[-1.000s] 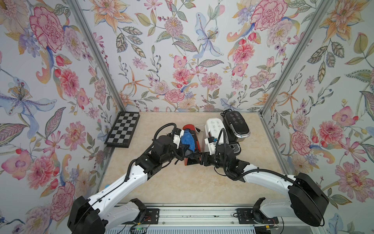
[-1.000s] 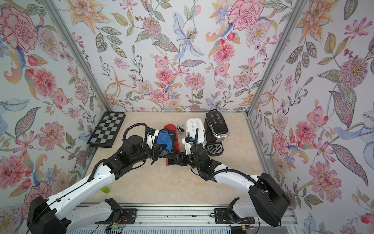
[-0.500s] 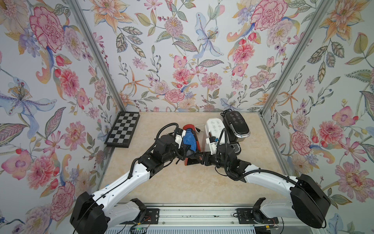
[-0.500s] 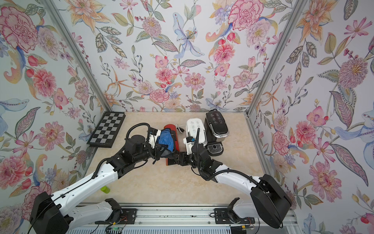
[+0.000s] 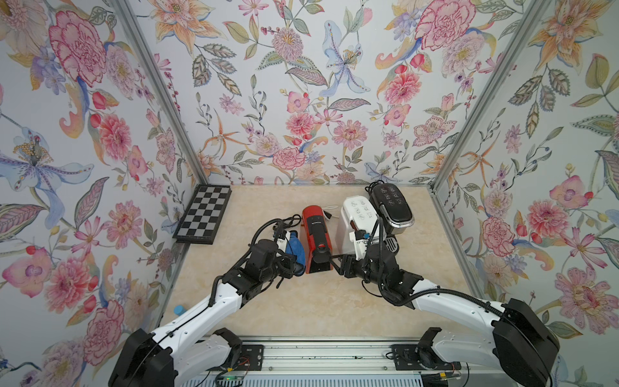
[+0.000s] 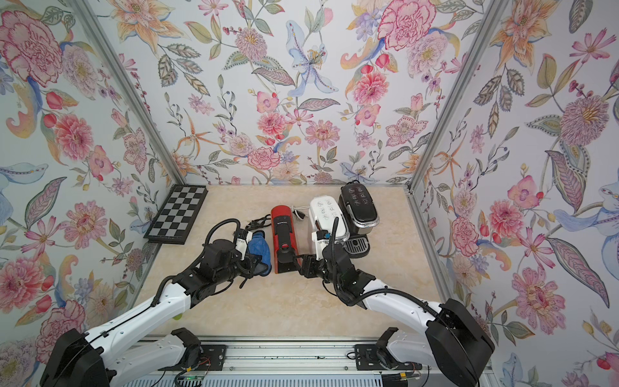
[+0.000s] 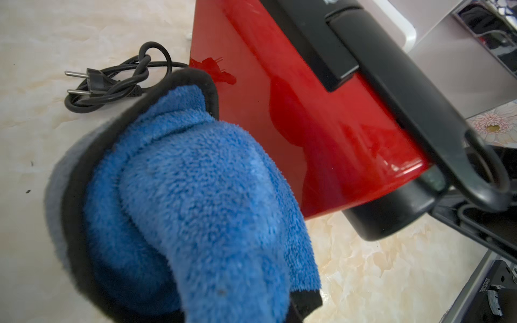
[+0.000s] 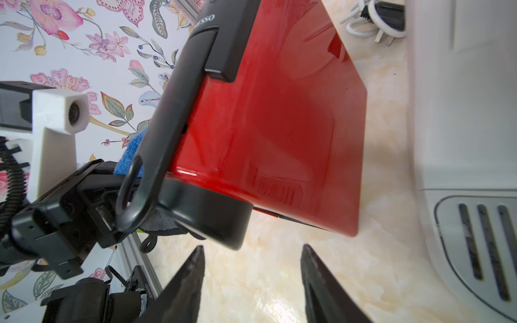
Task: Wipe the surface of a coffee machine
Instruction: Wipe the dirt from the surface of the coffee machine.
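Note:
The red coffee machine (image 5: 316, 239) (image 6: 284, 239) stands mid-table, its black lever facing the front. A blue cloth (image 5: 296, 249) (image 6: 258, 251) is bunched at its left side wall, and my left gripper (image 5: 293, 264) is shut on it. The left wrist view is mostly cloth (image 7: 195, 209), which hides the fingers and sits right beside the red wall (image 7: 307, 112); I cannot tell if they touch. My right gripper (image 5: 335, 263) (image 8: 253, 247) is open at the machine's front right corner (image 8: 279, 125), well above the table, with nothing between its fingers.
A white coffee machine (image 5: 356, 217) and a black one (image 5: 390, 207) stand close on the red one's right. A chessboard (image 5: 204, 214) lies flat near the left wall. A black cord with plug (image 7: 112, 81) lies behind the cloth, and a white cord (image 8: 372, 25) behind the machines.
My left gripper has carried the cloth off the top of the red machine, down and forward along its left side. The right arm has barely moved.

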You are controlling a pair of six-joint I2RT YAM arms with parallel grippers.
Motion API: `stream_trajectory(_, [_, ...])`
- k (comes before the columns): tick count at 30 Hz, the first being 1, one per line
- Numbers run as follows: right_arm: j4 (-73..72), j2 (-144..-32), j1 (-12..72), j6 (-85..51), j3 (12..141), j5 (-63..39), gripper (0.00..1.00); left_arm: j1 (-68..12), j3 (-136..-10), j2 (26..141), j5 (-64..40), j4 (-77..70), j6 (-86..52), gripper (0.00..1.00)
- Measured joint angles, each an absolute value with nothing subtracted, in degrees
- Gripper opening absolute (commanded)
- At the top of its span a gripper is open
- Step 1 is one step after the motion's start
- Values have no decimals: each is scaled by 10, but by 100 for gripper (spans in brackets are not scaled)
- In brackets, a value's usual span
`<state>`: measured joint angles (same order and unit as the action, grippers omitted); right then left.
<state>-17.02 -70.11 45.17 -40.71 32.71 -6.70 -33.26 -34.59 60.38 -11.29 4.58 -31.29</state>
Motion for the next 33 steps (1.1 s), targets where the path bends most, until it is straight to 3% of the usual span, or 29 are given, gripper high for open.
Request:
stream_trajectory(8, [-160,-721,491,-417,317,-26,54,-333,-274,597,-135,-9,-346,0])
stream_trajectory(11, [-157,-722,519,-425,307,6,49,-333,-268,592,-135,-16,-355,0])
stream_trajectory(17, [-176,-699,603,-453,249,107,17,-333,-263,584,-135,-51,-363,0])
stream_trajectory(19, [-201,-699,615,-472,221,139,11,-333,-257,585,-135,-63,-365,0])
stream_trajectory(33, [-420,-904,607,-530,206,289,12,-333,-242,609,-135,-108,-369,0])
